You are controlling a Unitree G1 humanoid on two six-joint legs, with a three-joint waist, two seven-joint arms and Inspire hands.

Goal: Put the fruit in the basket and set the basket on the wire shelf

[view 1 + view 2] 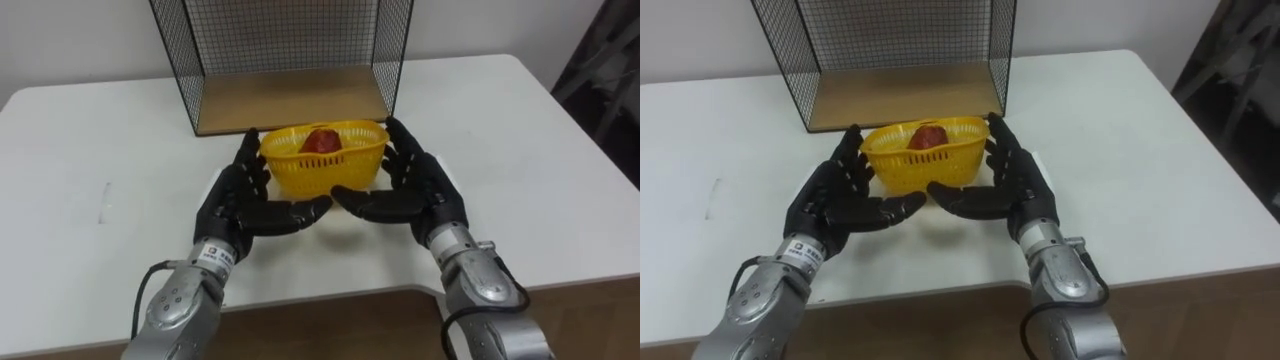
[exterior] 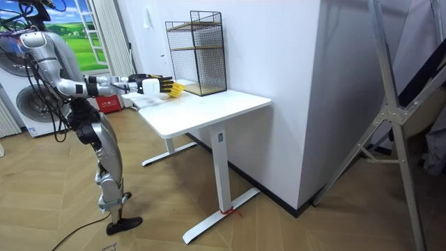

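A yellow slatted basket (image 1: 325, 158) (image 1: 928, 156) sits between my two black hands, just in front of the wire shelf (image 1: 290, 55) (image 1: 895, 50). A red fruit (image 1: 322, 140) (image 1: 930, 136) lies inside the basket. My left hand (image 1: 245, 195) (image 1: 835, 198) presses its straight fingers against the basket's left side, thumb under the front. My right hand (image 1: 410, 185) (image 1: 1005, 180) does the same on the right side. Both are open. In the room view I stand at the table's long side with both arms stretched toward the basket (image 2: 174, 88).
The shelf's wooden floor (image 1: 290, 100) is level with the white table (image 1: 90, 190) and open toward me. The table's front edge runs close under my forearms. A dark object stands at the far right (image 1: 605, 70).
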